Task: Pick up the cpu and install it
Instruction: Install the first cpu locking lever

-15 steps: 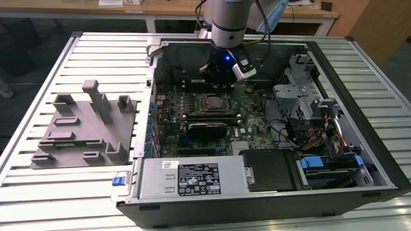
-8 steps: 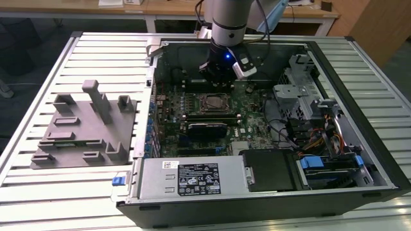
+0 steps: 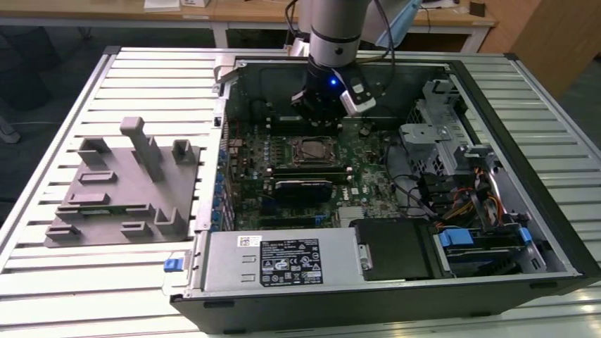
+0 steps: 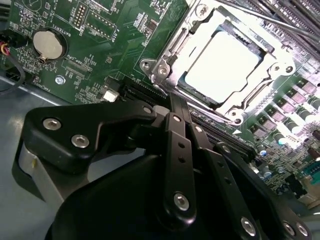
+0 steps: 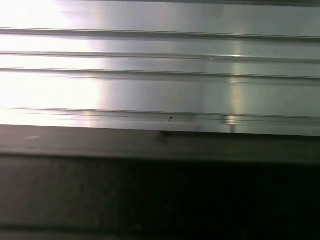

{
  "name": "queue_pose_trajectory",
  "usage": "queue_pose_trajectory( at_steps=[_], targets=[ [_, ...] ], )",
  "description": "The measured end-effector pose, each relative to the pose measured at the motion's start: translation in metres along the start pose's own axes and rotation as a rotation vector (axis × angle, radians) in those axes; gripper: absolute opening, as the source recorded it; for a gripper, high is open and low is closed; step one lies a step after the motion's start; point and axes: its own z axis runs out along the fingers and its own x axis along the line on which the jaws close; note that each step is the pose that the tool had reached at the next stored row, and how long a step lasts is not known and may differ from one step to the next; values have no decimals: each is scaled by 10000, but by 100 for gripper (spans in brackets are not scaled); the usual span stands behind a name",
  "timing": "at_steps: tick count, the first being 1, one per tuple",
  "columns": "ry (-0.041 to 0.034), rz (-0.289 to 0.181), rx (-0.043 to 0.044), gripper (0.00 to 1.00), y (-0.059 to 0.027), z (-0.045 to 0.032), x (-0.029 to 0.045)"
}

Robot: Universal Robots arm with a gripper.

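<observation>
My black linkage end effector, fingers' state unclear, hovering beside pale silvery square cpu sitting in metal socket frame; keeping level, centred.

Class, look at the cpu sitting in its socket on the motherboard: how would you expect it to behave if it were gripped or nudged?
The cpu looks like a flat square with a metal top, so probably stiff, not floppy. Its smooth, shiny face may be slippery to grip. Being thin and flat, it should not roll or tip, and the metal socket frame around it would likely stop it sliding sideways.
</observation>
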Motion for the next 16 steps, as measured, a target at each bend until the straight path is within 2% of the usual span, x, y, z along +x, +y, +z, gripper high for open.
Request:
queue_pose_trajectory(
  at_steps=[16],
  targets=[
    [0,0,0,11,-76,-3,1]
  ],
)
